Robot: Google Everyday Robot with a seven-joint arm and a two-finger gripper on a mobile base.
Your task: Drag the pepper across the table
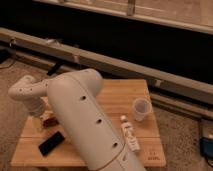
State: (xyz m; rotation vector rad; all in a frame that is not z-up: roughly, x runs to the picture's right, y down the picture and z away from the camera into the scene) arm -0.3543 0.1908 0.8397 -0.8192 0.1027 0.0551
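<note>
The pepper (pixel 49 120) is a small dark reddish-brown lump on the left part of the light wooden table (pixel 120 95). My gripper (pixel 40 121) hangs down from the white wrist joint at the left and sits right beside the pepper, on its left side. Whether it touches the pepper I cannot tell. My thick white arm (pixel 85 120) runs diagonally across the middle of the table and hides much of the tabletop behind it.
A flat black slab (pixel 51 143) lies in front of the pepper near the table's front left. A white cup (pixel 141 109) stands at the right. A white tube (pixel 130 134) lies in front of it. A grey rail (pixel 150 75) runs behind the table.
</note>
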